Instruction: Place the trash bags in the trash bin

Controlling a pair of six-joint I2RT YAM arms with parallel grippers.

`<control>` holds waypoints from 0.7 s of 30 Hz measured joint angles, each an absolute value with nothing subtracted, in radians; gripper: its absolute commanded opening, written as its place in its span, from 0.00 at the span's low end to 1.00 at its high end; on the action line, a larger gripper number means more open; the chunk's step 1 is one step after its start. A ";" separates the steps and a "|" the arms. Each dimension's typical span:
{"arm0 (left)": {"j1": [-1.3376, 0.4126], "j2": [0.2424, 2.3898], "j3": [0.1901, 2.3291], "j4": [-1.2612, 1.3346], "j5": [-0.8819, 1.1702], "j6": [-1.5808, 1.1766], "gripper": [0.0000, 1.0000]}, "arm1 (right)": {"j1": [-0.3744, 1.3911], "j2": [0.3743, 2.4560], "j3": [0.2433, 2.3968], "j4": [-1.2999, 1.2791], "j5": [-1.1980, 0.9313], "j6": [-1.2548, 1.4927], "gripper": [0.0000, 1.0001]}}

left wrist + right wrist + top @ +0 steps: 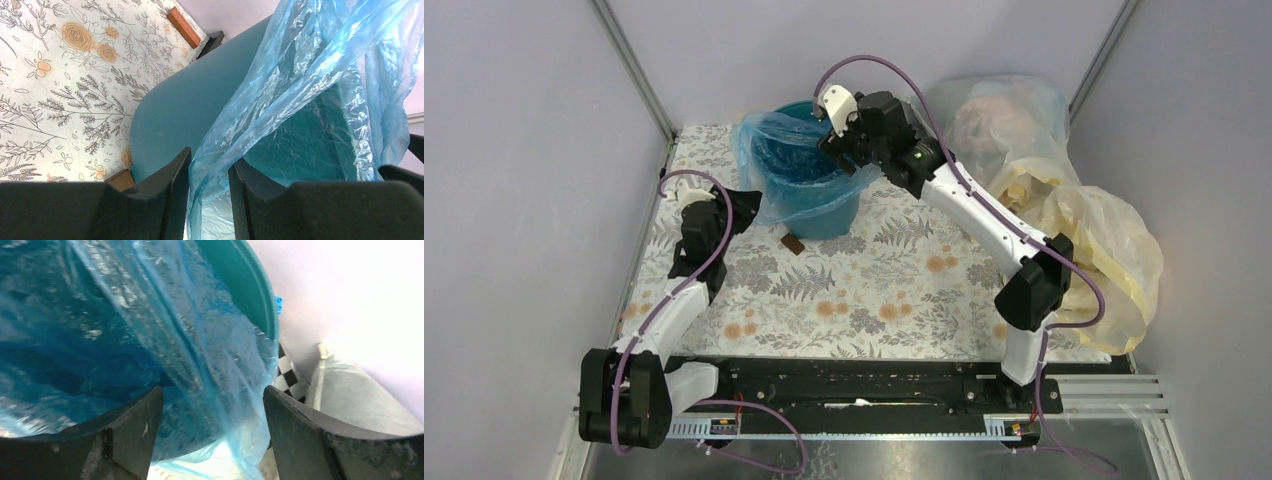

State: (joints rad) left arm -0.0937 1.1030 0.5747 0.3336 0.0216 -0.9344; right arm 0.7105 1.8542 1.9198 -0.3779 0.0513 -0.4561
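The teal trash bin point(824, 215) stands upright at the back middle of the floral table. A thin blue trash bag point(774, 140) lies in it, its edge folded out over the left and right rim. My left gripper point(749, 205) is at the bin's left wall. In the left wrist view, my left gripper point(210, 160) has its jaws narrowly apart on a taut fold of the bag point(310, 65), beside the bin point(175, 105). My right gripper point(834, 140) is over the back right rim. In the right wrist view, it point(212, 395) is wide open astride loose bag film point(150, 315) at the rim point(250, 285).
A small brown block point(792, 243) lies on the table just in front of the bin, also seen in the left wrist view point(183, 27). A large clear stuffed bag point(994, 115) and pale-yellow bags point(1104, 240) fill the back right. Grey walls close in on the left, back and right.
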 measured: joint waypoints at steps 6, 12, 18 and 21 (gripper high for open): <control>-0.094 1.107 0.596 0.331 -0.001 -0.931 0.35 | 0.710 1.918 1.993 -0.376 0.170 -0.498 0.25; -0.094 1.130 0.627 0.329 -0.032 -0.923 0.34 | 0.701 1.941 2.033 -0.369 0.200 -0.500 0.00; -0.090 1.174 0.686 0.302 -0.060 -0.907 0.30 | 0.637 1.979 2.122 -0.360 0.139 -0.453 0.00; -0.077 1.201 0.718 0.299 -0.062 -0.902 0.25 | 0.579 2.006 2.174 -0.355 0.076 -0.394 0.00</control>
